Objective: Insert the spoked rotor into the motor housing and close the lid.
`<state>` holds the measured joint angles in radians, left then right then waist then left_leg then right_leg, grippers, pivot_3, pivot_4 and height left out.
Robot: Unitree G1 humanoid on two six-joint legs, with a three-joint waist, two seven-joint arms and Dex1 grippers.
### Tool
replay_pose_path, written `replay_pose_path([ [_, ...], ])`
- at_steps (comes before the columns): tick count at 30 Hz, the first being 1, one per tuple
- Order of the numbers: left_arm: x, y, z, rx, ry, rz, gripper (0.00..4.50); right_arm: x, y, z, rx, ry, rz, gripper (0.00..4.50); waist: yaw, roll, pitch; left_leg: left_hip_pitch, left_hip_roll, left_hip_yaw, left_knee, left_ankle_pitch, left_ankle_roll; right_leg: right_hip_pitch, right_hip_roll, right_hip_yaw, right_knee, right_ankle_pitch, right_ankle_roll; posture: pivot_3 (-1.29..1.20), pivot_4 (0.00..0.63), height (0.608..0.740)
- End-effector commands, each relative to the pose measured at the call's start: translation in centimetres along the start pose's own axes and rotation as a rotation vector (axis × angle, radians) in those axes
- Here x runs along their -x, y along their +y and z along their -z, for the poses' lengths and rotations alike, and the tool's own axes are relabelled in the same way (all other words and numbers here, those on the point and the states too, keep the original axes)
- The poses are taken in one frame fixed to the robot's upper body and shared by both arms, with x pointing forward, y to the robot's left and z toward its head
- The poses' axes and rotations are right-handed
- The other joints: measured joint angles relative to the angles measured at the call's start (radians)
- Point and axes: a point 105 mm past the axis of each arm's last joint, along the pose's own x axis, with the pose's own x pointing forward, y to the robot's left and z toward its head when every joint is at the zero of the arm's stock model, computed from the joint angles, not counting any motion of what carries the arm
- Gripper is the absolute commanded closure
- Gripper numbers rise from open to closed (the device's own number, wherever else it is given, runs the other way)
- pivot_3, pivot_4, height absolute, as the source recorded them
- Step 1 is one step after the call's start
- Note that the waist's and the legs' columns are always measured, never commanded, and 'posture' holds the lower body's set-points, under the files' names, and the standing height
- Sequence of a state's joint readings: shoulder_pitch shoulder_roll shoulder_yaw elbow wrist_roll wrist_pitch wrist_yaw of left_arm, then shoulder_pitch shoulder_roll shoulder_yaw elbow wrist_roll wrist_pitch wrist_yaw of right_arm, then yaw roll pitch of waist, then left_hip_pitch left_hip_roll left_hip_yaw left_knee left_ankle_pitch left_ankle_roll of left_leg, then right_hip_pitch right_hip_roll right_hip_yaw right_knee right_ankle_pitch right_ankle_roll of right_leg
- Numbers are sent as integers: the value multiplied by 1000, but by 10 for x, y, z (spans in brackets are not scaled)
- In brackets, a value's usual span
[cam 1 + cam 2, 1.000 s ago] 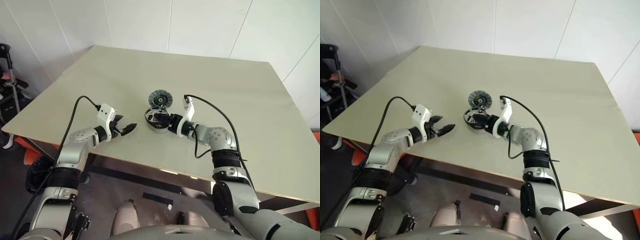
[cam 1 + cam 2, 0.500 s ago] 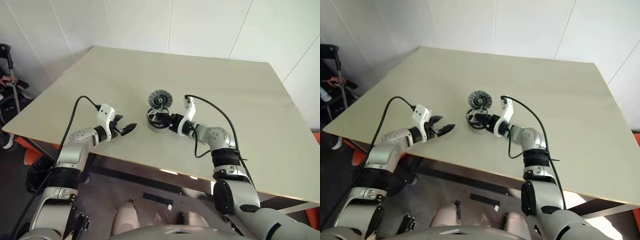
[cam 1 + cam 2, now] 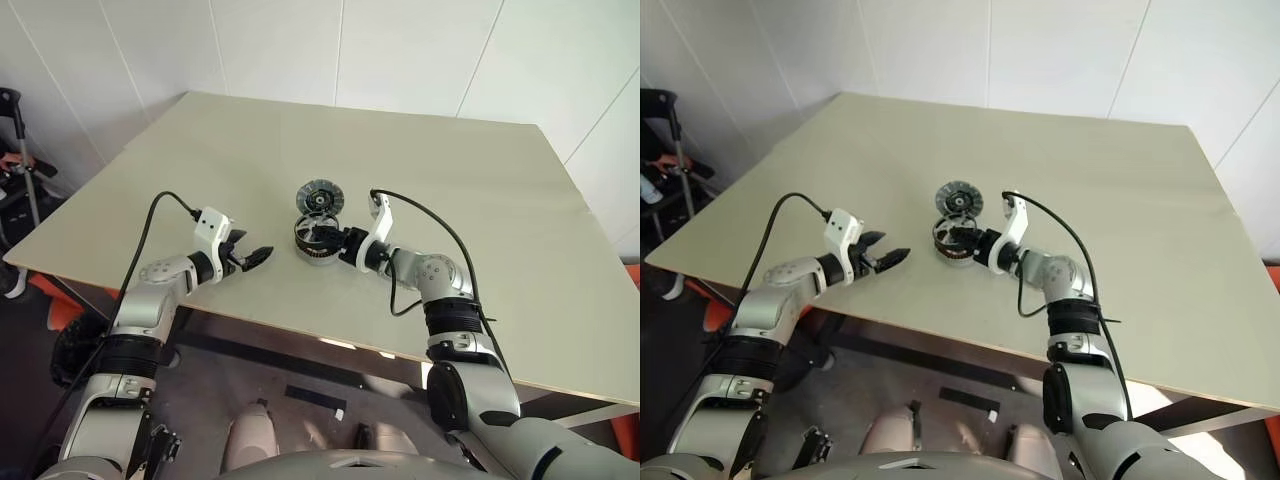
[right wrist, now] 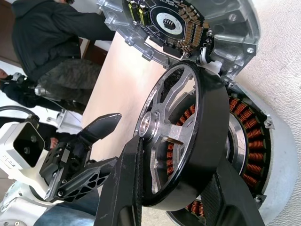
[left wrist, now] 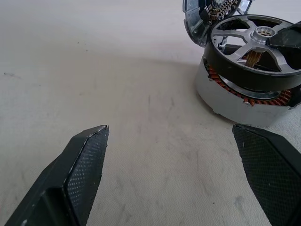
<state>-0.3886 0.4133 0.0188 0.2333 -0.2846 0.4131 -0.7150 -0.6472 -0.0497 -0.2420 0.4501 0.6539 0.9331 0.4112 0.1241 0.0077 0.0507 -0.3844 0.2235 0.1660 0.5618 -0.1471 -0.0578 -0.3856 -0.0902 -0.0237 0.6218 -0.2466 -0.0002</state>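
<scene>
The right gripper (image 4: 176,160) is clamped on the black-rimmed rotor (image 4: 207,117), one finger through its spokes. The rotor sits partly over the housing (image 5: 235,106) and seems tilted, its axis off the housing's, so it needs levelling before it drops over the copper coils. The left gripper (image 5: 170,128) hangs nearby, jaws apart and empty. The lid (image 3: 320,197) leans just behind.

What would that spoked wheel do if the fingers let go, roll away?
The spoked rotor looks like solid metal: probably stiff and heavy for its size. Its round rim might roll if it landed on edge. That smooth rim may slip between the right fingers.
</scene>
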Motion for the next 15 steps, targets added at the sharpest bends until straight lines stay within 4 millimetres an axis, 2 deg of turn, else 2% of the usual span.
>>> replay_pose_path([
  [1, 3, 2, -14, -42, -41, -10, 25, 2, 11, -9, 30, -35, -34, 3107, 0, 0, 0, 0, 0, 0, 0, 0, 0, 0, 0, 0, 0, 0, 0, 0, 0, 740],
  [15, 4, 4, -14, -44, -39, -14, 25, 4, 10, -4, 25, -29, -40, 3107, 0, 0, 0, 0, 0, 0, 0, 0, 0, 0, 0, 0, 0, 0, 0, 0, 0, 740],
])
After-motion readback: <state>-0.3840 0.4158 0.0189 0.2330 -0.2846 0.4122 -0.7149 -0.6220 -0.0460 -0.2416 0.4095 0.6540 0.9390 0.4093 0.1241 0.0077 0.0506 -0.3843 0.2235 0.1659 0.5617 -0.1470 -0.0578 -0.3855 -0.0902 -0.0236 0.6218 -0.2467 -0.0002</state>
